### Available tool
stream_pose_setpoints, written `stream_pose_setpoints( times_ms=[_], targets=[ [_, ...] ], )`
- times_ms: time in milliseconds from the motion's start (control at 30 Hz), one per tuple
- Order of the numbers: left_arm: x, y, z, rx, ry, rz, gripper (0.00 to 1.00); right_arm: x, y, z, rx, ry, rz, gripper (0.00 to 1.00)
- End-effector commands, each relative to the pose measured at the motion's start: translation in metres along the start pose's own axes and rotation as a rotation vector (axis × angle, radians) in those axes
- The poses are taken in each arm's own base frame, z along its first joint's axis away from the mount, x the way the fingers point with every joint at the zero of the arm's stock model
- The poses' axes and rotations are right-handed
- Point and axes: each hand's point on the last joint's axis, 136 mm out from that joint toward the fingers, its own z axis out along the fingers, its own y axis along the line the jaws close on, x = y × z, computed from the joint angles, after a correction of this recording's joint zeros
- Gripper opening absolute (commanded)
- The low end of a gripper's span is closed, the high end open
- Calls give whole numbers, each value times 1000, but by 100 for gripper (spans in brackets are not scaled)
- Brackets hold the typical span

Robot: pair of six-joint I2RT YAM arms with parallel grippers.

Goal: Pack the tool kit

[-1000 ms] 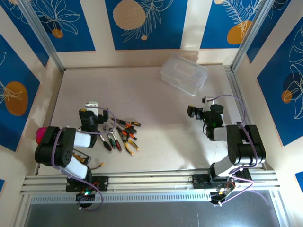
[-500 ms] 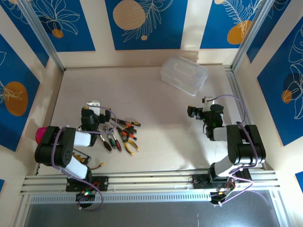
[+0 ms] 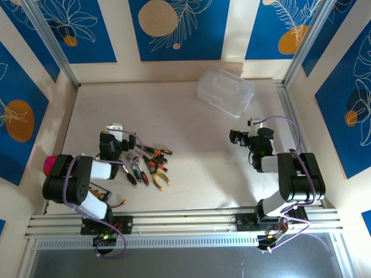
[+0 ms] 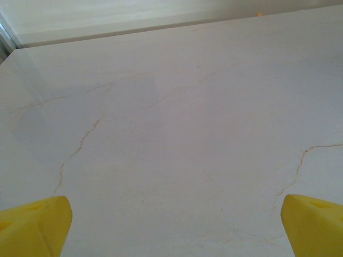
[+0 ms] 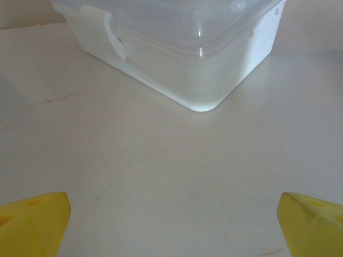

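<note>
The tool kit's clear plastic case (image 3: 225, 91) sits shut at the back right of the table. In the right wrist view the case (image 5: 177, 48) is close ahead, one corner and a latch facing me. Loose hand tools (image 3: 148, 164) lie in a pile at the left: yellow-handled pliers (image 3: 160, 177) and red-and-black screwdrivers. My left gripper (image 3: 113, 130) rests just left of the pile, open over bare table (image 4: 174, 225), yellow fingertips (image 4: 37, 225) wide apart. My right gripper (image 3: 255, 126) is open in front of the case (image 5: 174, 222), nothing between its fingertips (image 5: 32, 219).
A pink ball (image 3: 51, 164) lies behind the left arm at the table's left edge. A flat black card with orange marks (image 3: 101, 194) sits near the left arm's base. Walls close in the table on the left, back and right.
</note>
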Motion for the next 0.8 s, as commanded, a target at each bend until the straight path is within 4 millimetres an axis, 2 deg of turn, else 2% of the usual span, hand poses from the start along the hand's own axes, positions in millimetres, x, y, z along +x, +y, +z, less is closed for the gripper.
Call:
stream_pose_setpoints(
  times_ms=[0,133,200,300,367,467,567,667,767],
  targets=[
    [-6,1,3,12,-13,4,100,-12,4,1,-19,-29,-13,99],
    [-6,1,3,11,-14,5,100,-12,4,1,-20,-29,-10,99],
    [-8,7,1,-36,-21,1,100,-13,4,0,-17,-36,-12,99],
    [-29,23,-10,-116,0,-21,100,-30,-3,-13,42,-39,11,99],
    [-50,30,-20,-148,21,-43,100,-48,-5,-25,81,-10,2,99],
    [-82,29,-28,-125,33,-97,100,-80,0,-38,82,7,-28,99],
    [-99,27,-28,-116,117,-141,100,-117,5,-40,69,48,-58,99],
    [-110,24,-27,-100,212,-147,100,-147,6,-29,65,92,-85,99],
    [-116,20,-30,-80,261,-144,100,-175,1,-6,80,139,-70,99]
  ],
)
